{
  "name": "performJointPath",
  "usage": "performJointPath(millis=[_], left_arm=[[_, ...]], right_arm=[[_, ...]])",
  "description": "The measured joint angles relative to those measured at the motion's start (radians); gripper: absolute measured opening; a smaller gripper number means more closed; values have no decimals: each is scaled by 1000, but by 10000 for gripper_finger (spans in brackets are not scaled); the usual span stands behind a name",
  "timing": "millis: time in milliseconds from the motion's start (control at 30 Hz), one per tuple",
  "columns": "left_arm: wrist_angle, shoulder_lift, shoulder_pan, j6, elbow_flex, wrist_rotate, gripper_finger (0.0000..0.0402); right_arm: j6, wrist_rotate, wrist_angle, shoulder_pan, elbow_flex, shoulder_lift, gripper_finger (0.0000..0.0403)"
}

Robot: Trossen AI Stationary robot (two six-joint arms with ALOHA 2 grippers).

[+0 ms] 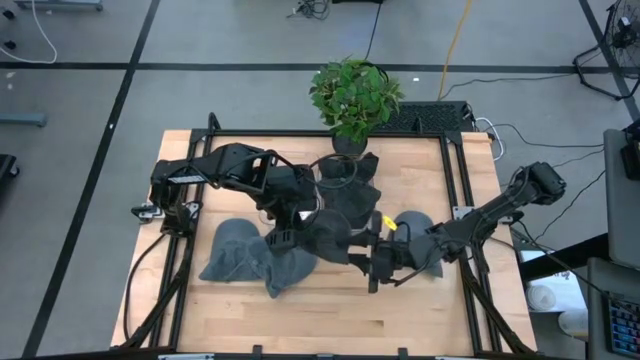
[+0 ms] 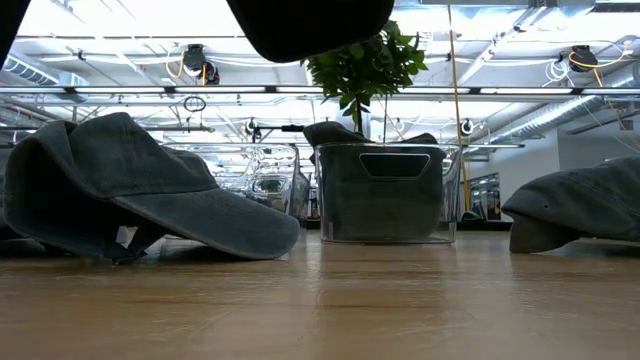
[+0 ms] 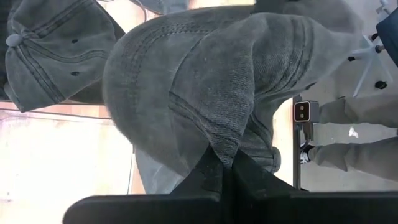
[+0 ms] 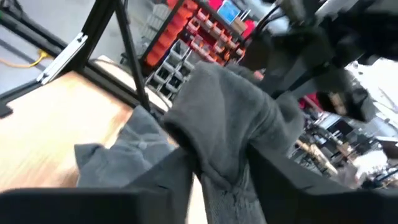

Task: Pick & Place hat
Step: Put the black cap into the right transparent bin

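Observation:
A dark grey hat (image 1: 335,235) hangs above the middle of the table, and shows at the top of the low view as the hat (image 2: 310,25). My left gripper (image 1: 308,225) is shut on it, reaching from the left. My right gripper (image 1: 373,252) comes from the right and is closing on the same hat (image 4: 230,124). More grey hats lie by their brims and crowns on the table: two at the left (image 1: 235,250) (image 1: 290,268) and one at the right (image 1: 415,232). My left gripper pinches a bunched fold of the hat's crown cloth (image 3: 227,149) between its two shut fingers, slanting down from above. The hat is lifted clear of the table and spreads out beyond the fingertips. My right gripper has a bunch of the hat's cloth (image 4: 225,171) between its two fingers (image 4: 177,180), and the cloth fills the gap. The fingers come level from the table's right side. The hat stays clear of the table, held up on its other side by the left gripper.
A clear bin (image 2: 385,190) with dark hats in it stands at the table's far edge beside a potted plant (image 1: 352,95). Black frame rails (image 1: 455,190) run along the table's sides. Bare wood lies along the near edge (image 1: 330,320).

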State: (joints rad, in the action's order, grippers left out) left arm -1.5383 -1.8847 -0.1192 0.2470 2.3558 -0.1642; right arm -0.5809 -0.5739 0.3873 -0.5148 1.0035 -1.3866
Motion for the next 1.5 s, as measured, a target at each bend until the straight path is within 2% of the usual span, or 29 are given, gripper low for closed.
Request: performJointPath(millis=[133,200,467,567,667,800,967,1100,1300,1400,1500], left_arm=[[4,0,0,0,0,-10,1],[3,0,-1,0,0,-21,1],[9,1,-1,-3,0,-36,3],[11,1,0,10,0,-84,18],[23,1,0,1,0,-91,53],[24,1,0,-38,0,-90,120],[22,1,-5,-95,0,-91,202],[25,10,-22,-150,0,-92,241],[58,57,-52,-231,0,-89,254],[85,94,-67,-261,0,-54,255],[112,129,-76,-263,0,18,255]], right_arm=[[-8,-1,26,-1,0,0,42],[-9,-3,49,0,0,0,15],[33,-32,45,0,0,32,7],[19,-32,42,0,0,40,5],[19,-32,22,0,0,41,5],[85,-17,-37,0,2,41,5],[265,125,-218,37,101,46,3],[331,207,-364,90,193,46,3],[416,366,-527,180,272,47,3],[466,359,-542,215,273,46,3],[482,266,-496,235,274,46,2]])
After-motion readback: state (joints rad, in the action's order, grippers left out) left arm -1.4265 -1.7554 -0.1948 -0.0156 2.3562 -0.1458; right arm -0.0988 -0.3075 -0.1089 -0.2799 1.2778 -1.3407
